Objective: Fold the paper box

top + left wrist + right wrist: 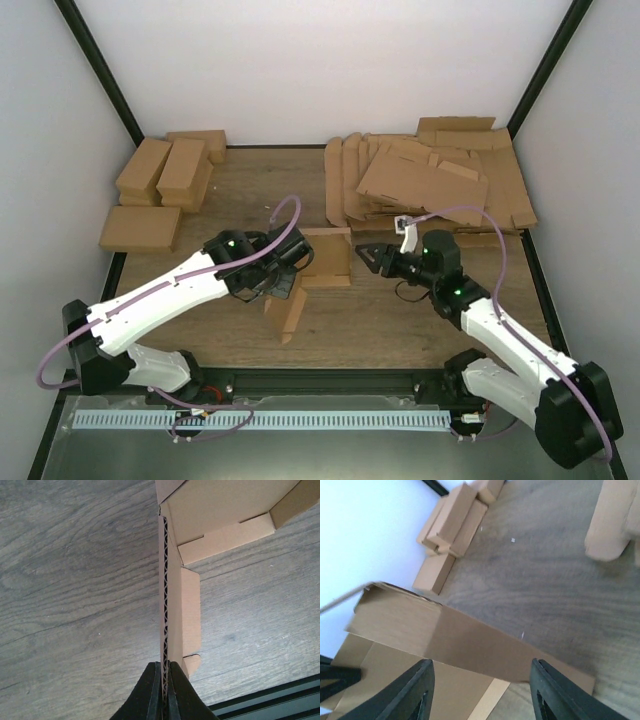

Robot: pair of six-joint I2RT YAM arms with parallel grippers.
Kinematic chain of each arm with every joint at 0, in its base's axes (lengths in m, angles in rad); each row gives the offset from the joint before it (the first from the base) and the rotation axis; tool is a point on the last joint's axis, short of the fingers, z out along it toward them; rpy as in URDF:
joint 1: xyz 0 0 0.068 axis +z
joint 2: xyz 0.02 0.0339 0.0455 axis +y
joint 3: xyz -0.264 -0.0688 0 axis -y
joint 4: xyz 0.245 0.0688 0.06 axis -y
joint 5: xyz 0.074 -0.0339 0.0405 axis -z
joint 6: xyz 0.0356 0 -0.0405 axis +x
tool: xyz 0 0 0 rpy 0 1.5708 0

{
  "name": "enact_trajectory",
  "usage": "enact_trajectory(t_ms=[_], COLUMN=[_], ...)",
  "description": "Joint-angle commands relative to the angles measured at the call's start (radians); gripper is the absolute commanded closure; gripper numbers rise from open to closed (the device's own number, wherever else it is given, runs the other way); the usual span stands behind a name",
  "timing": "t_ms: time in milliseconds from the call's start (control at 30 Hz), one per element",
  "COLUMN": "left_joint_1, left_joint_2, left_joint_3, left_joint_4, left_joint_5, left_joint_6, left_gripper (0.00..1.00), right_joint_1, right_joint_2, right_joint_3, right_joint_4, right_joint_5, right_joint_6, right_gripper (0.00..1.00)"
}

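Pinched at the bottom of the left wrist view, a corrugated wall of the paper box point(172, 605) stands on edge between the black tips of the left gripper point(164, 690), whose jaws are closed tight on that single thickness of cardboard. Beyond the clamped edge, short flaps fold off to the right and an open tray-like corner of the same piece rises at the top. From above, the box is held half formed above the middle of the wood-grain counter point(400, 320), between the two arms, with a narrow strip trailing toward the near edge. The right gripper point(372, 255) is just beside the box's right edge with its jaws spread wide and gripping nothing. In the right wrist view a brown panel of the box fills the space between and beyond them, and I cannot tell whether they touch it. Flat cardboard sheets point(430, 185) lie heaped at the back right, and narrow cardboard boxes point(165, 175) are stacked at the back left.
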Motion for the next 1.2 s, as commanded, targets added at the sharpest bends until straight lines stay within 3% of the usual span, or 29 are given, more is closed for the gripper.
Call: enact_trajectory(t_ms=[0,400,833,1167], left_joint_1=[0.004,0.002,0.002,0.001], left_joint_2=[-0.002,0.025,0.033,0.047], left_joint_3=[-0.038,-0.025,-0.012,-0.005], left_joint_4=[0.052,0.044,0.051,0.055], left_joint_5=[0.022,0.02,0.035,0.045], left_joint_6=[0.026,0.045,0.069,0.103], left_gripper=[0.96,0.96,0.96,0.96], right_joint_1=[-0.007,-0.007,-0.009,-0.009], right_joint_2=[0.052,0.068,0.168,0.229], right_joint_3=[0.068,0.133,0.191,0.245], right_joint_4=[0.028,0.017,0.001,-0.065], right_joint_5=[-0.116,-0.087,-0.056,-0.044], right_joint_6=[-0.008,-0.016,-0.004,-0.087], right_gripper=[0.47,0.4,0.52,0.56])
